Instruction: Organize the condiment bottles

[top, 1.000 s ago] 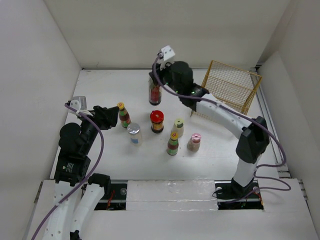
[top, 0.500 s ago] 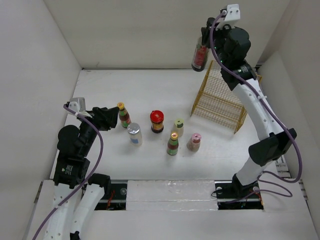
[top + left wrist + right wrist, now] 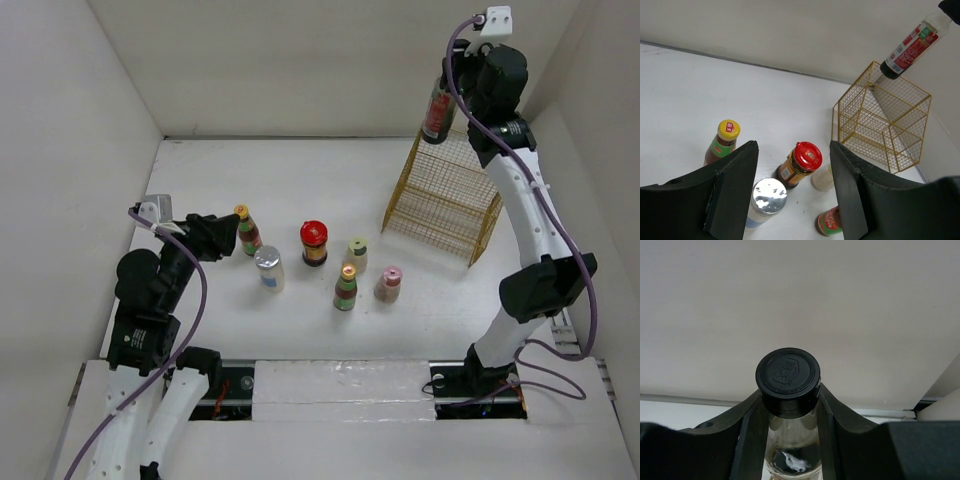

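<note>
Right pincer (image 3: pixel 788 410) grips the black-capped bottle (image 3: pixel 436 113) above the wire basket (image 3: pixel 446 196).

Left arm (image 3: pixel 145 320) and right arm (image 3: pixel 535 212): white link shells, black joint housings. A purple cable (image 3: pixel 204 295) loops along each. Fingers (image 3: pixel 735 190) are broad, matte black; behind them sits a white camera block (image 3: pixel 495 18).

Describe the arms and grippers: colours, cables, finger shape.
Left arm and right arm: white links, black joint housings, a purple cable looping along each. Left gripper and right gripper: matte black, broad flat fingers, white camera block at the wrist.
</note>
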Action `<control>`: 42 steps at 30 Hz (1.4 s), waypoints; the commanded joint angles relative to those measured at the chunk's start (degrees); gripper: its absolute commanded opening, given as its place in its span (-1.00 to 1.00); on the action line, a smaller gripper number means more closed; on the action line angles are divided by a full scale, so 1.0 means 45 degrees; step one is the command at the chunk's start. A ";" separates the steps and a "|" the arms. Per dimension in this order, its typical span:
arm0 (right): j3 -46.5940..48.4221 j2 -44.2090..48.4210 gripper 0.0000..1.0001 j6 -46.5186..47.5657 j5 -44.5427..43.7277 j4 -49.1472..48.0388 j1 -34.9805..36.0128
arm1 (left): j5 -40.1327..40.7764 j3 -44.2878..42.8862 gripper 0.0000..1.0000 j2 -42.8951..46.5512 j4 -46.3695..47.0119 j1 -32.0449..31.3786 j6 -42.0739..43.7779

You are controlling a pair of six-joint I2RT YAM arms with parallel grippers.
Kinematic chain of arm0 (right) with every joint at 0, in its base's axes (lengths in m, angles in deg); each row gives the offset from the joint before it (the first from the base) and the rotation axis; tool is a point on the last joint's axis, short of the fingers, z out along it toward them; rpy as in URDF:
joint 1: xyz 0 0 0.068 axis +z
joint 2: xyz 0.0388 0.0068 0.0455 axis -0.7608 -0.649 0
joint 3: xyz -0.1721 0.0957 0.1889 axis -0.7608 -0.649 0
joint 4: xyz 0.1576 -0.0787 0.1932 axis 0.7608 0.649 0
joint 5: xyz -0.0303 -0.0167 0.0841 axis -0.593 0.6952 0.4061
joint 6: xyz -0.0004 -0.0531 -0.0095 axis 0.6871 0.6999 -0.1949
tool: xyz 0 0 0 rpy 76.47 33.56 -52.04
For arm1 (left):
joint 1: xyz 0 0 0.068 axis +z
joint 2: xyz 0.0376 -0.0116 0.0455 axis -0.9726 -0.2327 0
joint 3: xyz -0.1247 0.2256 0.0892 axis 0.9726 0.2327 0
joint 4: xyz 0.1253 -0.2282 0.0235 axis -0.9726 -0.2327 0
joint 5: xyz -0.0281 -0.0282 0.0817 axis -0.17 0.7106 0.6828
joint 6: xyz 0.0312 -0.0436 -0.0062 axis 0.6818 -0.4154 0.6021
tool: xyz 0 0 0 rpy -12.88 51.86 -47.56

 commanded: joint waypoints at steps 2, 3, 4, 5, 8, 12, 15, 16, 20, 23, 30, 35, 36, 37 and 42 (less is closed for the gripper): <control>0.0735 0.0161 -0.84 0.0133 0.0321 -0.1965 -0.0253 | -0.0116 0.0014 0.10 -0.0104 0.0608 0.0038 -0.0044; 0.0735 0.0160 -0.84 0.0133 0.0321 -0.1965 -0.0388 | -0.0116 0.0014 0.10 -0.0104 0.0608 0.0038 -0.0044; 0.0619 0.0044 -0.82 0.0133 0.0321 -0.2120 -0.0525 | -0.0116 0.0014 0.10 -0.0104 0.0608 0.0038 -0.0044; 0.0618 0.0043 -0.82 0.0133 0.0321 -0.2237 -0.0526 | -0.0116 0.0014 0.10 -0.0104 0.0608 0.0038 -0.0044; -0.0120 0.0043 -0.82 0.0133 0.0321 -0.2568 -0.0526 | -0.0116 0.0014 0.10 -0.0221 0.0608 0.0038 -0.0044; -0.1586 0.0491 -0.82 -0.0139 0.0164 -0.3449 -0.0642 | -0.0116 0.0014 0.10 -0.0221 0.0608 0.0038 -0.0044; -0.2677 0.0725 -0.82 -0.0276 0.0164 -0.4014 -0.0643 | -0.0116 0.0014 0.10 -0.0221 0.0724 0.0038 -0.0044; -0.3031 0.0726 -0.82 -0.0277 0.0029 -0.4209 -0.0643 | -0.0116 0.0014 0.10 -0.0221 0.0726 0.0038 -0.0044; -0.4575 0.0961 -0.82 -0.0551 -0.0148 -0.5225 -0.0526 | -0.0116 0.0014 0.10 -0.0221 0.0608 0.0038 -0.0044; -0.5123 0.0844 -0.82 -0.0804 -0.0148 -0.5363 -0.0526 | -0.0116 0.0014 0.10 -0.0221 0.0608 0.0038 -0.0044; -0.6744 0.0726 -0.64 -0.1488 0.0123 -0.6047 -0.0897 | -0.0116 0.0014 0.10 -0.0221 0.0726 0.0038 -0.0044; -0.7175 0.0610 -0.19 -0.1801 0.0281 -0.6281 -0.1014 | -0.0233 0.0131 0.10 -0.0221 0.0726 0.0038 -0.0044; -0.7291 0.0609 -0.11 -0.1917 0.0281 -0.6281 -0.1014 | -0.0233 0.0131 0.10 -0.0221 0.0726 0.0038 -0.0044; -0.7292 0.0609 -0.01 -0.1918 0.0417 -0.6281 -0.1014 | -0.0233 0.0131 0.10 -0.0221 0.0726 0.0038 -0.0044; -0.7175 0.0883 0.62 -0.2347 0.0709 -0.5971 -0.1014 | -0.0233 0.0131 0.10 -0.0221 0.0726 0.0038 -0.0044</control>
